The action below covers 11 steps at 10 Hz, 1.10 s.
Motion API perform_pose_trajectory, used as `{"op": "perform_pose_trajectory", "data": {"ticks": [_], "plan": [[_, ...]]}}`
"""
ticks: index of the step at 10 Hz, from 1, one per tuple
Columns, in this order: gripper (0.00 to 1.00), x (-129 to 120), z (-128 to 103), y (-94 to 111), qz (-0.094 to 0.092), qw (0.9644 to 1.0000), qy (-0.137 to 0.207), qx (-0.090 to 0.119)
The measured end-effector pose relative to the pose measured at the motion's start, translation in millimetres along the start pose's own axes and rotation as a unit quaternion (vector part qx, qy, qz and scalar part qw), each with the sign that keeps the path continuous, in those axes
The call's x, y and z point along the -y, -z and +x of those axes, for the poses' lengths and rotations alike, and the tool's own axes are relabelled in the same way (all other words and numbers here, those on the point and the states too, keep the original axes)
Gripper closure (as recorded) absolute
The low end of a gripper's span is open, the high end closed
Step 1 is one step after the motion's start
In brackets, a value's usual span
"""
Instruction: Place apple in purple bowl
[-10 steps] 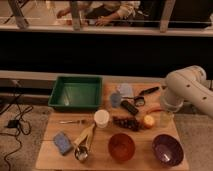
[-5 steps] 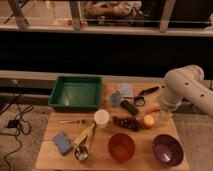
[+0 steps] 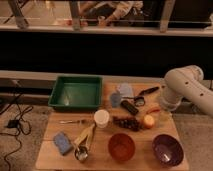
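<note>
Find apple [image 3: 148, 121] right of centre on worktop [image 3: 101, 150], touching grapes [image 3: 125, 122], up-left of purple bowl [image 3: 167, 149]. Note pincer [image 3: 163, 114] well above and to the right of it, spread open, empty. Expect firm, light, smooth, prone to rolling; pinch across widest middle.

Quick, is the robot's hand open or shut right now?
Gripper: open, holding nothing, hanging well above and to the right of the small round yellowish apple.

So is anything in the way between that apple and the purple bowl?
Nothing visible does. Only bare table separates the apple from the purple bowl in front of it. The gripper hangs well above and to the right of the apple, nothing between them.
</note>
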Motion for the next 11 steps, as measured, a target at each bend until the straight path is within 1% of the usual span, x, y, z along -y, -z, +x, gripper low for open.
{"op": "perform_pose_trajectory", "data": {"ticks": [4,7,8,9,11], "plan": [[0.2,2,-19,-18,-0.016,0.9996,0.024,0.005],[0.2,7,-22,-23,-0.016,0.9994,0.03,0.004],[0.2,11,-33,-32,-0.021,0.9992,0.033,0.008],[0.2,9,-27,-37,-0.023,0.9993,0.029,0.004],[0.2,10,-28,-48,-0.023,0.9994,0.025,0.011]]}}
